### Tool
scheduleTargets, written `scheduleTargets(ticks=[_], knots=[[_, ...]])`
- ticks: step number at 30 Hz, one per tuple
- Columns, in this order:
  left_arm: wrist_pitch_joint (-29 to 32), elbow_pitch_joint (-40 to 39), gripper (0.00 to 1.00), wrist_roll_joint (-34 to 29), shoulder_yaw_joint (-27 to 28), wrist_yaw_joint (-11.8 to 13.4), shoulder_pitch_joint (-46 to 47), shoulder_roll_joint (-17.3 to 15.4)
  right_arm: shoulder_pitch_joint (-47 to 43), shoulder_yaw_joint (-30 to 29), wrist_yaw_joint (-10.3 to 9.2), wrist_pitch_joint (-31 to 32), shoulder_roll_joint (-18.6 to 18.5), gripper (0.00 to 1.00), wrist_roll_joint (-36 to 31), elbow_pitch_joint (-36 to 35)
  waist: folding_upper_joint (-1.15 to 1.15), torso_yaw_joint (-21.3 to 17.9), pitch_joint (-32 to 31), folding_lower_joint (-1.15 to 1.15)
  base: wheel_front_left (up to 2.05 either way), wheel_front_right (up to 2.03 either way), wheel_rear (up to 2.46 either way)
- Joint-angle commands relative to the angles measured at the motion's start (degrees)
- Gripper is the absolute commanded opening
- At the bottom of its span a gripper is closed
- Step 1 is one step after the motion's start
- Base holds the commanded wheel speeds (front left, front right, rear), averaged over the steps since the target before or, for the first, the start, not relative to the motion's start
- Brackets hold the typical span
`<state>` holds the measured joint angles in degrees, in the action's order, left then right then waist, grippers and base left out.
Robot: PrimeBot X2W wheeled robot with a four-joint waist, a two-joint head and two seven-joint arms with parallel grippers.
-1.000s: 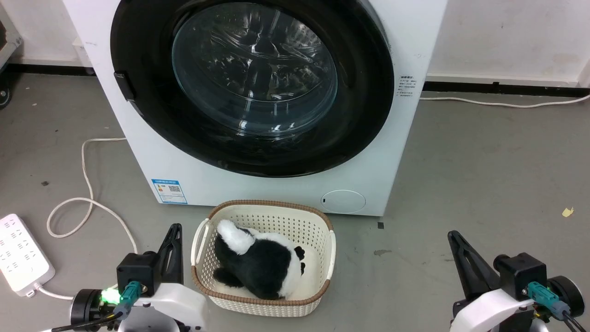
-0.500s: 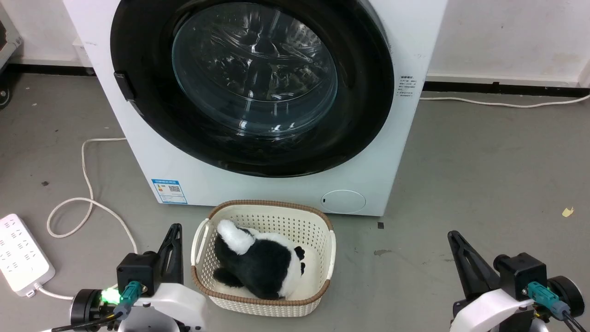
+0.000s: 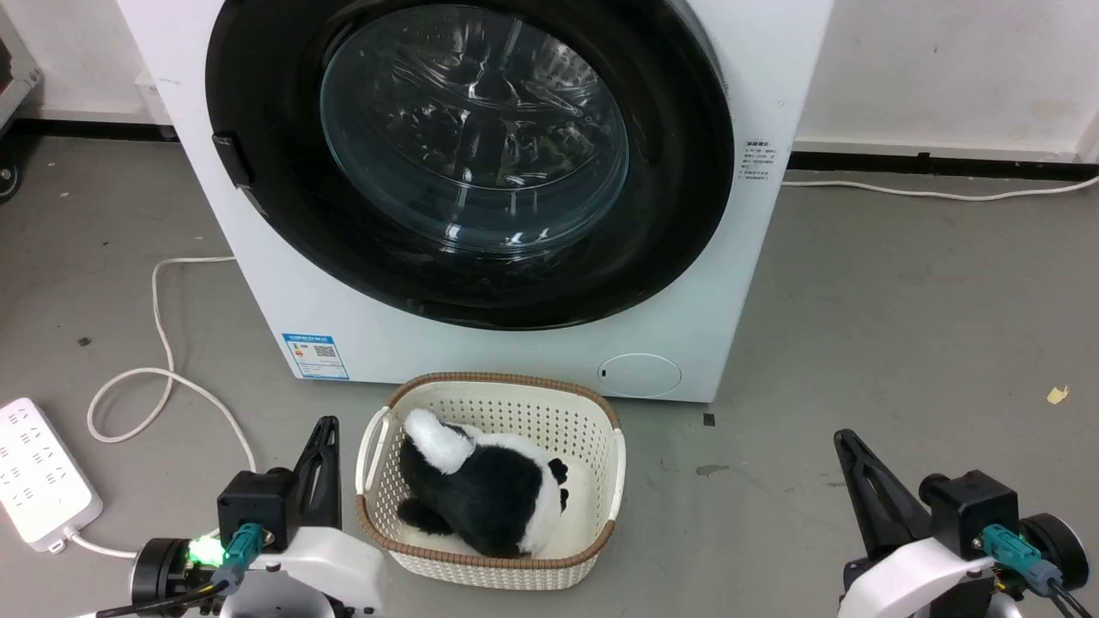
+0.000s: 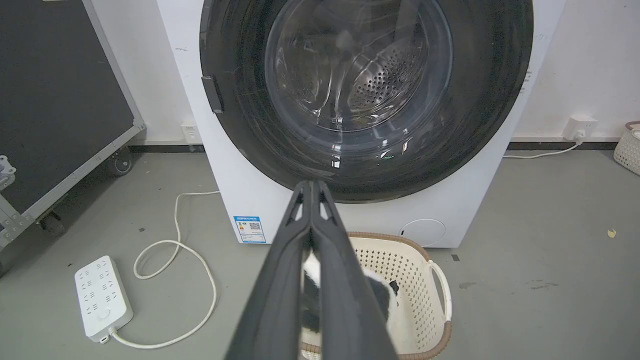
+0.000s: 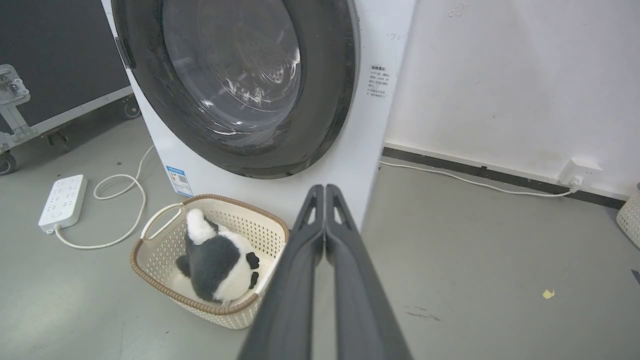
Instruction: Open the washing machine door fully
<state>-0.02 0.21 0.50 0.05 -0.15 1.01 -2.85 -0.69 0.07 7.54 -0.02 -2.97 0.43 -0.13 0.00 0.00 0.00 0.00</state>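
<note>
One washing machine [image 3: 481, 352], one door [image 3: 687, 172], two grippers [image 3: 326, 427] [image 3: 846, 439], two baskets [image 3: 592, 429] [image 4: 629, 147] — one plush toy [image 3: 489, 493], one power strip [image 3: 34, 468].

basket [image 3: 502, 378]: on floor [image 3: 901, 343], holds black-and-white plush toy [image 3: 489, 498] | power strip [image 3: 39, 470]: on floor, cord [image 3: 155, 296] looped

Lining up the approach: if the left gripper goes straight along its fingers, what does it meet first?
Probably the washing machine door, low on its black ring, where the shut left gripper aims. The basket lies below that line; depth is unclear.

Test lab: washing machine [image 4: 226, 200], flight case [image 4: 60, 90]
</note>
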Motion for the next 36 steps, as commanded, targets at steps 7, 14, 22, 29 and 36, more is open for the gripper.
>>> scheduleTargets(ticks=[7, 14, 22, 29, 36], knots=[[0.0, -0.2, 0.0, -0.5, 0.0, 0.1, -1.0, 0.0, 0.7, -0.1, -0.05, 0.0, 0.1, 0.0, -0.4, 0.1, 0.0, 0.0, 0.0, 0.0, 0.0, 0.0, 0.0], [0.0, -0.2, 0.0, -0.5, 0.0, 0.1, -1.0, 0.0, 0.7, -0.1, -0.05, 0.0, 0.1, 0.0, -0.4, 0.1, 0.0, 0.0, 0.0, 0.0, 0.0, 0.0, 0.0], [0.0, -0.2, 0.0, -0.5, 0.0, 0.1, -1.0, 0.0, 0.7, -0.1, -0.05, 0.0, 0.1, 0.0, -0.4, 0.1, 0.0, 0.0, 0.0, 0.0, 0.0, 0.0, 0.0], [0.0, -0.2, 0.0, -0.5, 0.0, 0.1, -1.0, 0.0, 0.7, -0.1, -0.05, 0.0, 0.1, 0.0, -0.4, 0.1, 0.0, 0.0, 0.0, 0.0, 0.0, 0.0, 0.0], [0.0, -0.2, 0.0, -0.5, 0.0, 0.1, -1.0, 0.0, 0.7, -0.1, -0.05, 0.0, 0.1, 0.0, -0.4, 0.1, 0.0, 0.0, 0.0, 0.0, 0.0, 0.0, 0.0]])
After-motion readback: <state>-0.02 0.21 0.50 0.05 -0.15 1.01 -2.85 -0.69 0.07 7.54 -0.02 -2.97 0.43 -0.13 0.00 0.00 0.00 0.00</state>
